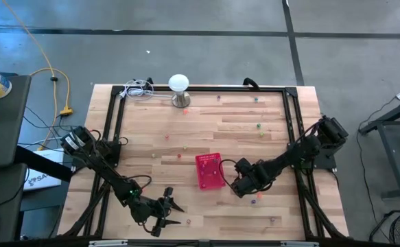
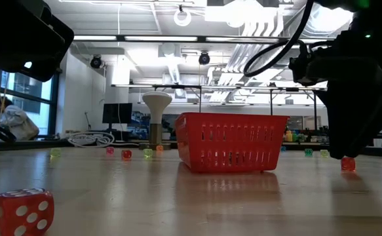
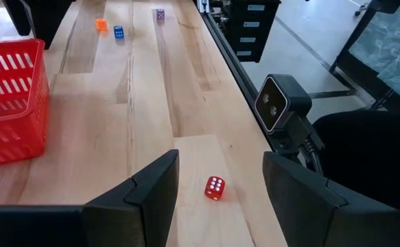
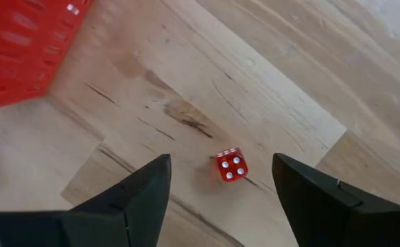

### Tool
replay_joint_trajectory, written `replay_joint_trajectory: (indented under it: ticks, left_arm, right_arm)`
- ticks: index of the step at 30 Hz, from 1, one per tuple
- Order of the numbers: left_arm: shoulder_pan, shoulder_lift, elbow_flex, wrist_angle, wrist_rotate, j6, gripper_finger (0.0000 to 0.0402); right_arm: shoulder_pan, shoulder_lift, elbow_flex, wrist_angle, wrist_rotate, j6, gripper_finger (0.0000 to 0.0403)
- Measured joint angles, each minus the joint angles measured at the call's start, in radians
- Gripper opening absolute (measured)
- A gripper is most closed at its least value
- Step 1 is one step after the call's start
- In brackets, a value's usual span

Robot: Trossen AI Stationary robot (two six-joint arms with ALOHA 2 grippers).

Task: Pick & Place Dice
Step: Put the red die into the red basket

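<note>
Broadly, the wooden worktop (image 1: 206, 130) is the biggest thing in view, framed by a black rail, with the red basket (image 1: 210, 170) sitting near its middle and a white dome-topped lamp (image 1: 179, 90) at its far edge. Both dark arms reach in over the near half of the worktop: the right end effector (image 1: 241, 188) hangs just beside the basket on its right, and the left end effector (image 1: 167, 210) sits near the front edge, to the left of the basket. Each has its fingers spread wide and holds nothing. In the right wrist view a red die (image 4: 231, 165) lies on the wood between those fingers, untouched; in the left wrist view another red die (image 3: 214, 188) lies likewise between that arm's fingers, close to the worktop's edge. The remaining dice (image 1: 258, 126) are scattered well apart over the worktop in mixed colours. Judging by this, the task is at an early stage: one small purple thing shows through the basket wall in the left wrist view and may be a die already inside, though I cannot tell, while many dice are left to collect, starting with the two reds now lined up.
</note>
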Motion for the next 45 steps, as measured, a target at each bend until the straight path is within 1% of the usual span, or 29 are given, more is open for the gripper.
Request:
replay_joint_trajectory:
  ticks: [10,15,20,26,32,43,45]
  left_arm:
    - [0.000,0.000,0.000,0.000,0.000,0.000,0.0204]
    - [0.000,0.000,0.000,0.000,0.000,0.000,0.0204]
    - [0.000,0.000,0.000,0.000,0.001,0.000,0.0204]
    - [0.000,0.000,0.000,0.000,0.003,0.000,0.0204]
    - [0.002,0.000,0.000,0.000,0.003,0.000,0.0204]
    - [0.002,0.000,0.000,0.000,0.003,0.000,0.0204]
    - [0.002,0.000,0.000,0.000,0.003,0.000,0.0204]
  right_arm:
    - [0.000,0.000,-0.001,0.000,0.007,0.030,0.0207]
    - [0.000,0.000,-0.029,0.006,0.001,0.055,0.0200]
    - [0.001,-0.001,-0.075,0.074,0.002,0.081,0.0199]
    - [0.001,-0.001,-0.079,0.079,0.005,0.081,0.0187]
    - [0.000,-0.001,-0.079,0.077,0.005,0.075,0.0149]
    - [0.000,0.000,-0.079,0.082,0.010,0.071,0.0056]
    - [0.001,0.000,-0.079,0.085,0.015,0.041,0.0040]
